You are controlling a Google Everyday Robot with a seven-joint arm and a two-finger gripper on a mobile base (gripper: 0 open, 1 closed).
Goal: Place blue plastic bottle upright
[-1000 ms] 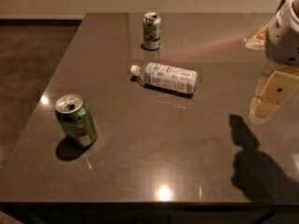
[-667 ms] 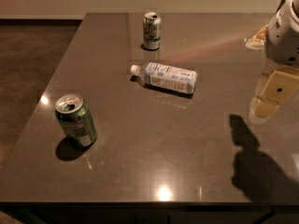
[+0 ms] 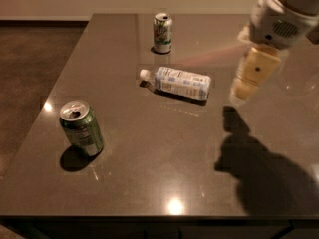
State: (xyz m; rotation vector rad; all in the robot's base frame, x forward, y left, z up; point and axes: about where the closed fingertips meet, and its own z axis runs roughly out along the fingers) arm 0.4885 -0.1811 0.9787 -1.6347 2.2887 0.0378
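Single camera view, looking down across the table (image 3: 149, 183). The bottle (image 3: 180, 82) is lying on its side near the middle of the tabletop, its white cap (image 3: 144, 74) pointing left and its label facing up. It is sitting in the same spot and at the same angle as a second ago, so nothing has touched it yet.

The one change is on the right. The gripper (image 3: 243, 87) is travelling in from the right edge and is now hanging above the table just beside the bottle's base end, clearly closer than it was a second ago. It is not touching the bottle. Whether it is open or closed cannot be told from this view. It is carrying nothing visible. Its shadow (image 3: 259, 173) is falling on the table below and to the right.

Two green cans are standing upright and are not moving: one (image 3: 81, 128) near the front left edge, one (image 3: 162, 32) at the back, not far behind the bottle.

Reading for the task: the arm appears to be making its approach, and the grasp is not yet begun. The bottle is still waiting to be gripped, lifted and tipped onto its base. Since it is lying with its long axis roughly left to right, a grip across the body would probably be needed. A round bottle lying flat may roll if nudged before it is gripped.
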